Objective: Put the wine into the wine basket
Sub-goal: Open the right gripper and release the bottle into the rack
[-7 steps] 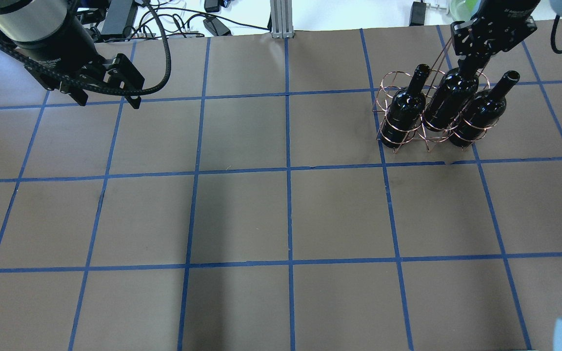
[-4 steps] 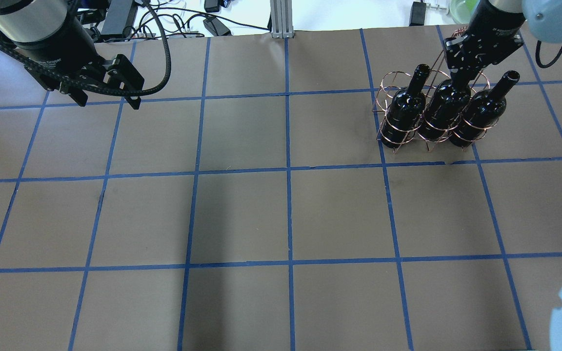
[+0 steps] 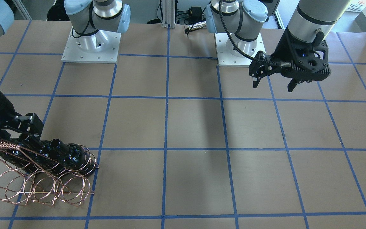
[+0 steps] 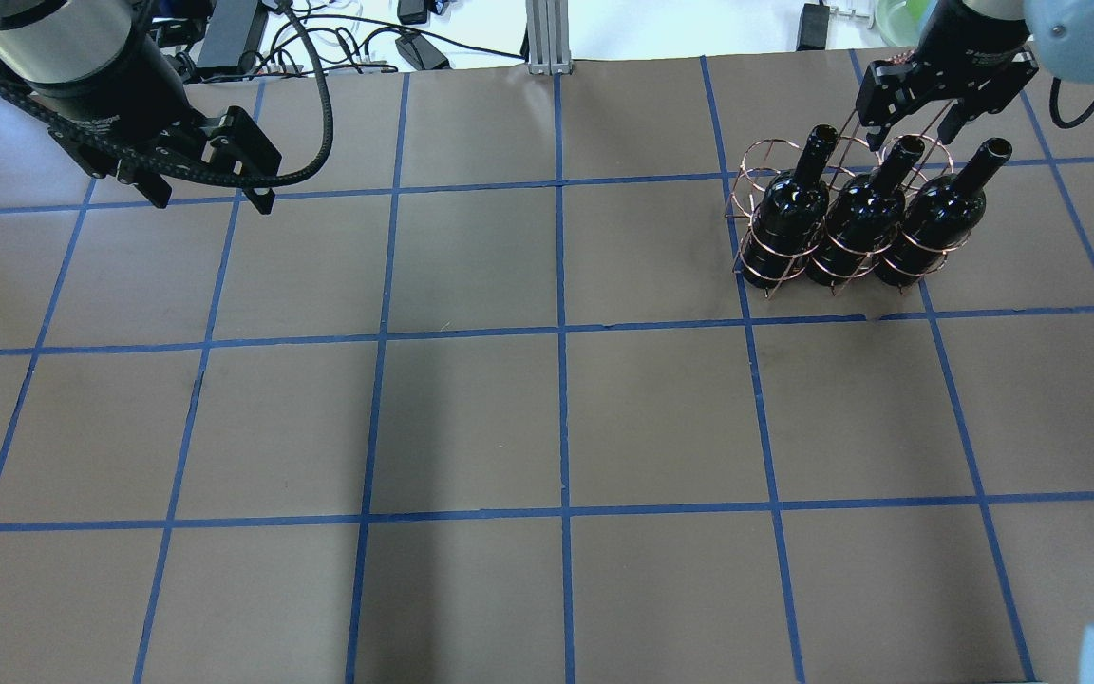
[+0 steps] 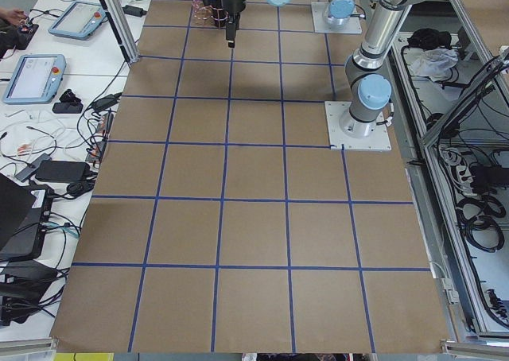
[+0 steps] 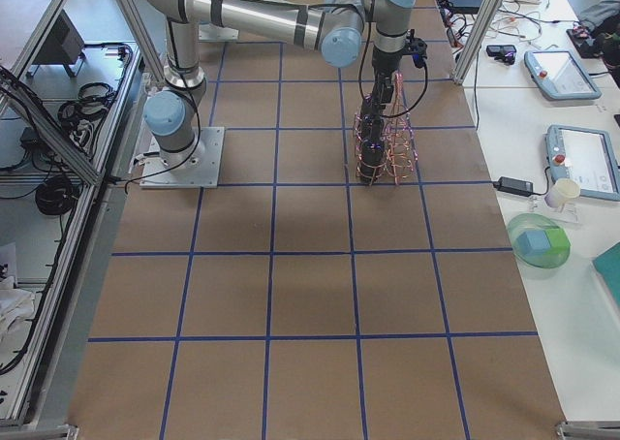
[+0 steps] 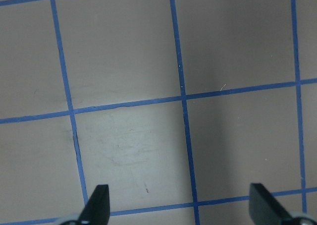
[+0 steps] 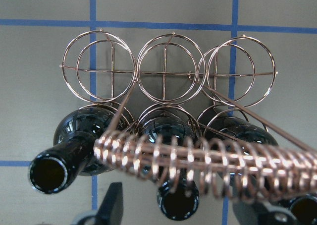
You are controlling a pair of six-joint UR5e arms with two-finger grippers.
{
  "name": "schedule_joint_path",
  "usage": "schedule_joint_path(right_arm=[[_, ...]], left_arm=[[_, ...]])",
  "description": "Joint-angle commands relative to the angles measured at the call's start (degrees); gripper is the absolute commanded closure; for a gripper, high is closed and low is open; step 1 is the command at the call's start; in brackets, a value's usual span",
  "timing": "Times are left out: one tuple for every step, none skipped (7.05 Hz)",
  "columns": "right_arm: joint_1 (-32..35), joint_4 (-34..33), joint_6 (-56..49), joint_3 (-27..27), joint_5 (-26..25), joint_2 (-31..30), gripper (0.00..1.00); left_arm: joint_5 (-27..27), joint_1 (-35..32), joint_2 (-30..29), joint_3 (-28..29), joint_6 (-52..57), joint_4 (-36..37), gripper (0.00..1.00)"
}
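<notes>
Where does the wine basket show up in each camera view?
Exterior front-facing: wine basket in the lower left corner.
Overhead exterior: upper right.
Exterior left: top edge, far and small.
Exterior right: upper centre.
Left wrist-mounted: not in it.
Right wrist-mounted: fills the picture.
Shared landmark: three wine bottles fill its row nearer the robot.

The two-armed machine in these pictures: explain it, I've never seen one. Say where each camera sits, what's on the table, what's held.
Two robot arms stand at a taped brown table. One camera looks down from overhead, one faces them, two watch from the table's ends, one rides each wrist. A copper wine basket holds three dark bottles in one row; its other row is empty. The right gripper is open at the basket's handle, gripping nothing. The left gripper hangs open and empty, far off.
</notes>
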Motion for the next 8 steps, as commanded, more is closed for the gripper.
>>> schedule_joint_path(right_arm=[[0.25, 5.81, 0.40, 0.01, 0.15, -7.43, 0.00], [0.60, 9.16, 0.67, 0.10, 0.58, -11.21, 0.00], [1.91, 12.32, 1.02, 0.18, 0.68, -14.12, 0.00], [3.84, 13.31, 4.24, 1.06, -0.02, -15.63, 0.00], [5.86, 12.54, 8.27, 1.41, -0.03, -15.39, 0.00], [9.36, 11.66, 12.23, 1.15, -0.03, -14.25, 0.00], [13.75, 10.70, 16.27, 0.98, -1.59, -12.85, 0.00], [16.66, 9.21, 17.44, 1.50, -2.57, -12.14, 0.00]], left_arm=[[0.07, 0.01, 0.00, 0.00, 0.09, 0.09, 0.00], [-0.37, 0.01, 0.17, 0.00, 0.09, 0.09, 0.00], [-0.29, 0.01, 0.26, 0.00, 0.09, 0.00, 0.00], [0.06, -0.07, 0.26, 0.00, 0.09, -0.09, 0.00], [0.07, 0.01, 0.17, 0.00, 0.09, 0.00, 0.00], [-0.02, 0.01, 0.17, 0.00, 0.09, 0.00, 0.00], [-0.02, 0.01, 0.17, 0.00, 0.09, 0.00, 0.00], [-0.11, 0.01, 0.17, 0.00, 0.09, -0.09, 0.00]])
